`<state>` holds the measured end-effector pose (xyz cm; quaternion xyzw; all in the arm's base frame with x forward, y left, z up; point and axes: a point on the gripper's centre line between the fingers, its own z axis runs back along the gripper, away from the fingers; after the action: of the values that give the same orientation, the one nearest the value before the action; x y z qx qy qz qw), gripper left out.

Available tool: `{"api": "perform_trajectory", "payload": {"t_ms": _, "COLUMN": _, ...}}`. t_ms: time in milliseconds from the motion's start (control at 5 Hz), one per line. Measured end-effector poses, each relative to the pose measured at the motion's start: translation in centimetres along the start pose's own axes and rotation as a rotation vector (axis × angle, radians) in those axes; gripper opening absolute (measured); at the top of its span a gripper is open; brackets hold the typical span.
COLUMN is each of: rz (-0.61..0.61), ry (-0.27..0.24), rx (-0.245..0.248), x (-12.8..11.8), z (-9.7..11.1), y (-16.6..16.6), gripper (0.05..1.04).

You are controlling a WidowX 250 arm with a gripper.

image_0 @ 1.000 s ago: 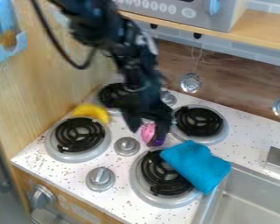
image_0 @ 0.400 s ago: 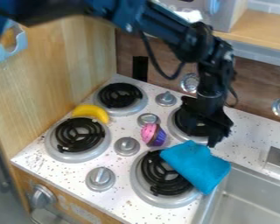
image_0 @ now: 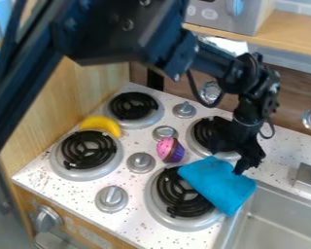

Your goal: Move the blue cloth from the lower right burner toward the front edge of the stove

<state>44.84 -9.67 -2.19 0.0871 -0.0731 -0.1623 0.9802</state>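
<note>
Hanging by the blue cloth (image_0: 213,186), the gripper (image_0: 233,163) partly hides a burner (image_0: 201,131), its jaws' state indiscernible.

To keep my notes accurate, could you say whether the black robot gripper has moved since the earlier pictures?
Yes, the black robot gripper has moved rightward in the view, nearer to the grey metal sink.

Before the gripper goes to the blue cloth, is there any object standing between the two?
Nothing visible stands between them. The gripper hangs right by the upper edge of the blue cloth; I cannot tell whether they touch. The toy cupcake lies off to the picture's left.
</note>
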Motion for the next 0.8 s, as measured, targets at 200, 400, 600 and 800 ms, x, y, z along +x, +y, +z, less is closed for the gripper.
{"api": "perform_trajectory", "payload": {"t_ms": 200, "rz": -0.001, "ry": -0.003, "rx": 0.0, "x": 0.3, "z": -0.6, "y": -0.4, "gripper": 1.001}}
{"api": "perform_trajectory", "payload": {"t_ms": 400, "rz": -0.008, "ry": 0.004, "rx": -0.017, "x": 0.2, "z": -0.7, "y": -0.7, "gripper": 1.001}}
{"api": "perform_trajectory", "payload": {"t_ms": 600, "rz": -0.018, "ry": 0.048, "rx": -0.035, "x": -1.3, "z": -1.7, "y": -1.3, "gripper": 1.001}}
{"api": "perform_trajectory", "payload": {"t_ms": 800, "rz": -0.025, "ry": 0.059, "rx": -0.047, "x": -2.4, "z": -2.3, "y": -1.7, "gripper": 1.001}}
